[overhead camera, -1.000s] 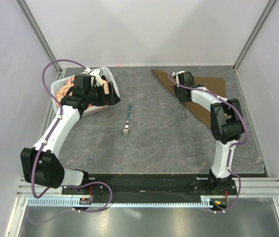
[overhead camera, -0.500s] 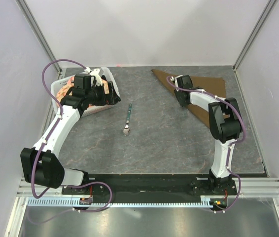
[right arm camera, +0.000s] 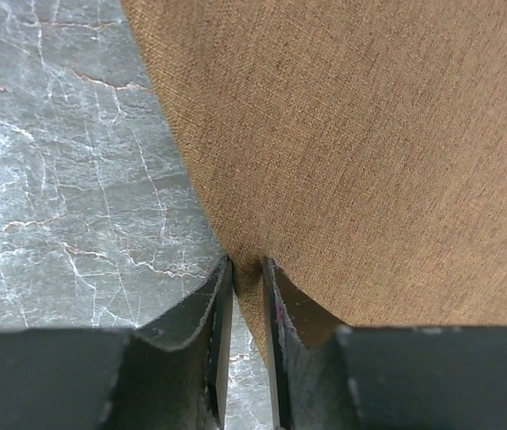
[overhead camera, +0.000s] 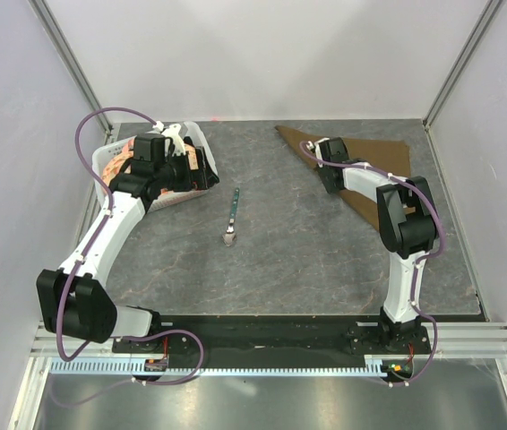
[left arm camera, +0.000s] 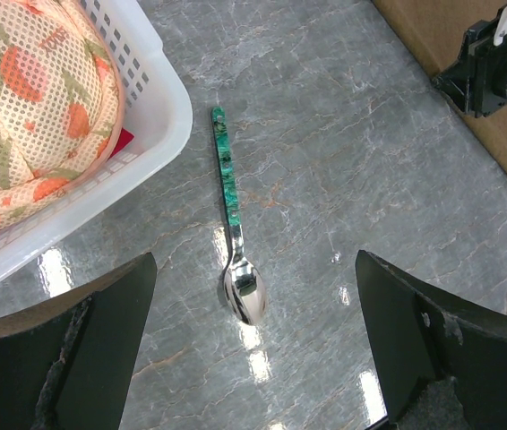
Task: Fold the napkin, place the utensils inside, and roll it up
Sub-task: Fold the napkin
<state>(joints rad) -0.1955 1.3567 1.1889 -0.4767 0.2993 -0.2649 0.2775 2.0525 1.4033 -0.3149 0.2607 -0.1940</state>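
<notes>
The brown napkin [overhead camera: 381,158] lies folded into a triangle at the back right of the table. My right gripper [overhead camera: 329,185] is at its left slanted edge. In the right wrist view the narrow jaws [right arm camera: 246,264] pinch a small ridge of that napkin [right arm camera: 370,134] edge. The teal-handled spoon [overhead camera: 233,217] lies alone mid-table, head toward the arms. My left gripper [overhead camera: 201,170] hovers by the basket, jaws wide open. Its wrist view looks down on the spoon [left arm camera: 231,202], which lies well below the open fingers [left arm camera: 255,278], untouched.
A white slotted basket [overhead camera: 196,135] at the back left holds a soft orange-patterned fabric item; its rim [left arm camera: 159,107] is just left of the spoon handle. The dark marbled tabletop [overhead camera: 307,251] spreads between the spoon and the napkin.
The right gripper has lowered a little onto the napkin's slanted edge and its jaws have drawn together onto the cloth. The left arm and the spoon have not moved.
</notes>
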